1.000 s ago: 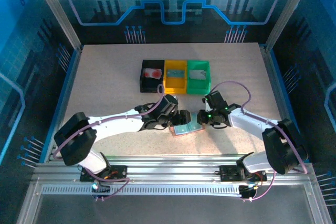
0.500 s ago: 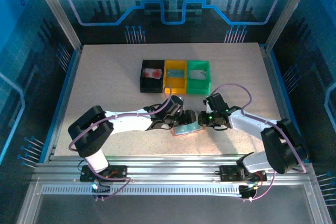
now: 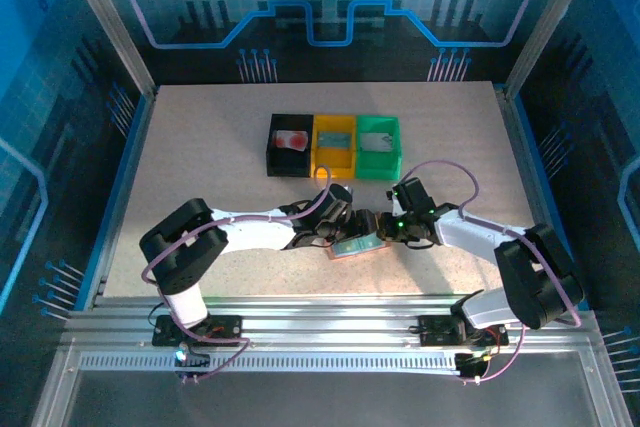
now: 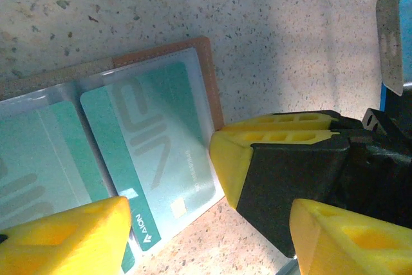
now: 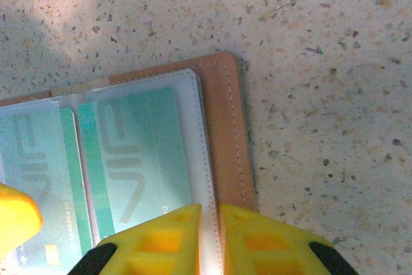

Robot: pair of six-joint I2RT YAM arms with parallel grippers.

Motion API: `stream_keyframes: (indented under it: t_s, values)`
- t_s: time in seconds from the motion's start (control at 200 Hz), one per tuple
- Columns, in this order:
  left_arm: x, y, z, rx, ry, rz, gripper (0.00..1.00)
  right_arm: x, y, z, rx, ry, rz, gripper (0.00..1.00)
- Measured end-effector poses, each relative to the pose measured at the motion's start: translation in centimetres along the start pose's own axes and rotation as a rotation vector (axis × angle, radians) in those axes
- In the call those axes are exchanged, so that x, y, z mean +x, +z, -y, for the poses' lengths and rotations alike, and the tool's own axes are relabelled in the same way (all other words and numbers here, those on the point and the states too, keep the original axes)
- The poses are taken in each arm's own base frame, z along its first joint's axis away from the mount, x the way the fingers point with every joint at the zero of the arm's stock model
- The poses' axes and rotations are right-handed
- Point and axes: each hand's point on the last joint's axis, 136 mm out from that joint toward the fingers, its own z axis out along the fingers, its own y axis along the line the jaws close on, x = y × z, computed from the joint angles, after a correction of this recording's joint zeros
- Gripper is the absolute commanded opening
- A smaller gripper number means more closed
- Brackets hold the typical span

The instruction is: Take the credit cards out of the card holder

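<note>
While both arms bend in toward the middle of the table (image 3: 200,147), the card holder (image 3: 356,245) lies open and flat between them, just on the near side of a row of three bins: black bin (image 3: 290,169), yellow bin (image 3: 335,169), green bin (image 3: 378,171). Something reddish (image 3: 292,139) sits in the black one, too small to name. Look down the left wrist camera: two teal credit cards (image 4: 154,159) are tucked side by side under clear sleeves, salmon-pink border showing around them. The left gripper (image 4: 206,239) has its jaws spread wide. One yellow fingertip (image 4: 64,236) sits over the near corner of the left-hand card, and the other is out past the wallet's edge, above bare table. And right there at that edge is the right gripper (image 5: 210,214), its yellow-faced finger up against the pink border. From its own wrist camera its jaws are almost together, only a thin slit between them. They are parked over the wallet's outer flap, where the sleeve's pale edge meets the stitched border. Whether they pinch that flap or merely press on it, I cannot tell. Both teal cards are in their sleeves.
</note>
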Motion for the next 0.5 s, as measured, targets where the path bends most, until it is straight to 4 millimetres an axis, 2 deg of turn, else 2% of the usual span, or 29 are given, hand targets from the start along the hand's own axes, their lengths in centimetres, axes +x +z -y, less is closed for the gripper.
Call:
stream_keyframes:
  t_s: [0.5]
  values:
    - [0.58,0.75,-0.73,-0.024,-0.022,-0.007,0.62,-0.07,0.04,-0.03,-0.002,-0.001,0.004,0.14]
